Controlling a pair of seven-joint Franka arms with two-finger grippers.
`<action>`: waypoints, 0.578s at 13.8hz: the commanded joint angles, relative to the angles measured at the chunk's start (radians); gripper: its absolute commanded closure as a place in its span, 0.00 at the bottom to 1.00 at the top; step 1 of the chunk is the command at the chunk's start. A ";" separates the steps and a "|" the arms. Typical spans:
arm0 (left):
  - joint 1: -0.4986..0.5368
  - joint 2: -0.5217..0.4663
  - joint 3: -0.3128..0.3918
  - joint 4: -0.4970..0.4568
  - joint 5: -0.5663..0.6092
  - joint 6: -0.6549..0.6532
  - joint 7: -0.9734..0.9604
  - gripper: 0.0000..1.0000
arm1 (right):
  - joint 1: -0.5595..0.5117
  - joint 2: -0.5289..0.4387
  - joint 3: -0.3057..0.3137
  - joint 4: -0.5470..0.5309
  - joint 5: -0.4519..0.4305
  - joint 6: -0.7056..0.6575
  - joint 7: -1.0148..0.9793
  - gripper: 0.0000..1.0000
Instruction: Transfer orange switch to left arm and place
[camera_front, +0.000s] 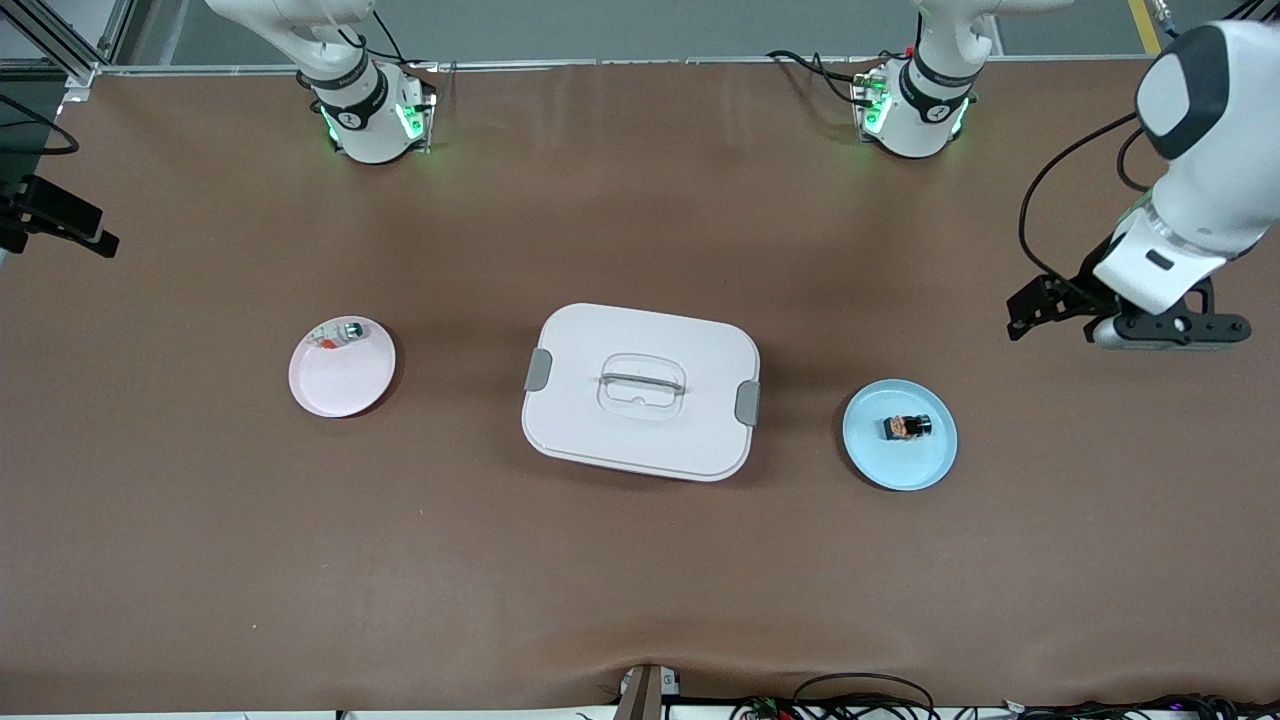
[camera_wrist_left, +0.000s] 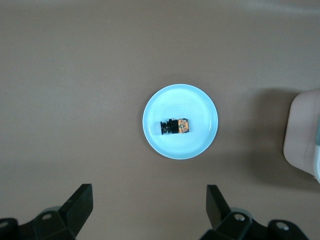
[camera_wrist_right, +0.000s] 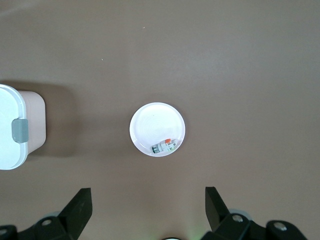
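The orange switch (camera_front: 907, 427) lies on its side on a blue plate (camera_front: 870, 445) toward the left arm's end of the table. The left wrist view shows the switch (camera_wrist_left: 175, 126) on that plate (camera_wrist_left: 200, 102). My left gripper (camera_front: 1172, 328) is up in the air over bare table, past the blue plate toward the table's end, open and empty (camera_wrist_left: 148, 194). The white box (camera_front: 640, 390) with grey latches stands in the middle of the table between the two plates. My right gripper (camera_wrist_right: 148, 195) is open and empty, high over the table; the front view shows it at its left edge.
A pink plate (camera_front: 335, 385) toward the right arm's end holds a small white part (camera_front: 340, 336), also in the right wrist view (camera_wrist_right: 166, 146). The box's edge shows in both wrist views (camera_wrist_left: 305, 135) (camera_wrist_right: 12, 127). Cables run along the table edge nearest the camera.
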 joint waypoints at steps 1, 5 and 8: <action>0.015 -0.059 -0.008 0.048 0.021 -0.116 0.007 0.00 | -0.007 -0.015 0.014 -0.005 -0.028 0.001 -0.012 0.00; 0.015 -0.060 -0.007 0.184 0.021 -0.309 0.008 0.00 | -0.007 -0.015 0.014 -0.005 -0.027 0.004 -0.012 0.00; 0.009 -0.062 -0.013 0.212 0.021 -0.361 -0.004 0.00 | -0.007 -0.015 0.015 -0.005 -0.025 0.004 -0.012 0.00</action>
